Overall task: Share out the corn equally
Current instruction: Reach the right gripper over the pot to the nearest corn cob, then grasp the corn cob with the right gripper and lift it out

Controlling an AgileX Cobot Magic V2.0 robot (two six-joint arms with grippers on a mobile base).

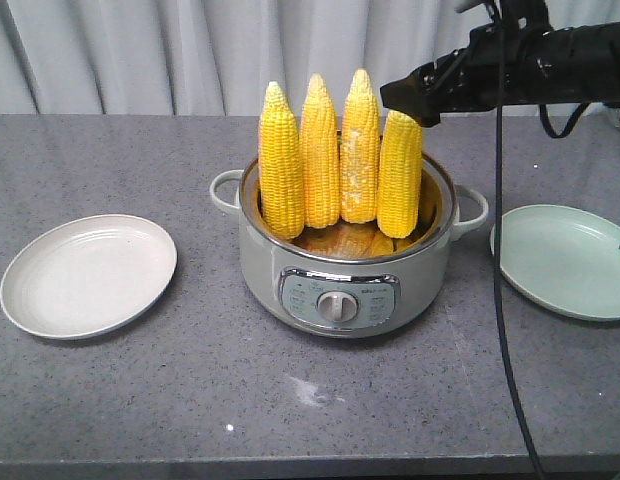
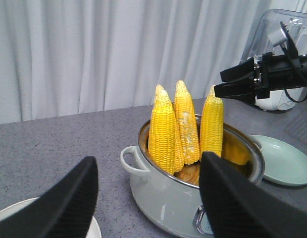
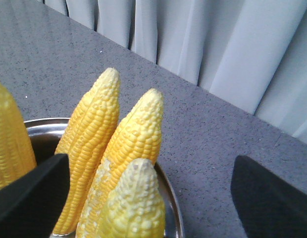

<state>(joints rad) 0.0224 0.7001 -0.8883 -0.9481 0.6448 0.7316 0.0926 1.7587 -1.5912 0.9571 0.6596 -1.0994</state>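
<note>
Several yellow corn cobs stand upright, tips up, in a pale green electric pot [image 1: 290, 255] at the table's middle. The rightmost cob [image 1: 400, 175] has its tip just under my right gripper [image 1: 415, 100], which is open. In the right wrist view that cob's pale tip [image 3: 136, 198] lies between the wide-apart fingers [image 3: 34, 191], with two more cobs [image 3: 91, 144] behind it. A cob with whitish patches [image 1: 359, 150] stands beside it. My left gripper [image 2: 149, 163] is open and empty, high on the pot's left, and is out of the front view.
A white plate [image 1: 88, 275] lies left of the pot and a pale green plate [image 1: 565, 260] right of it, both bare. A black cable [image 1: 500, 250] hangs from the right arm down past the green plate. A clear-jar appliance [image 2: 287, 29] stands at the back right.
</note>
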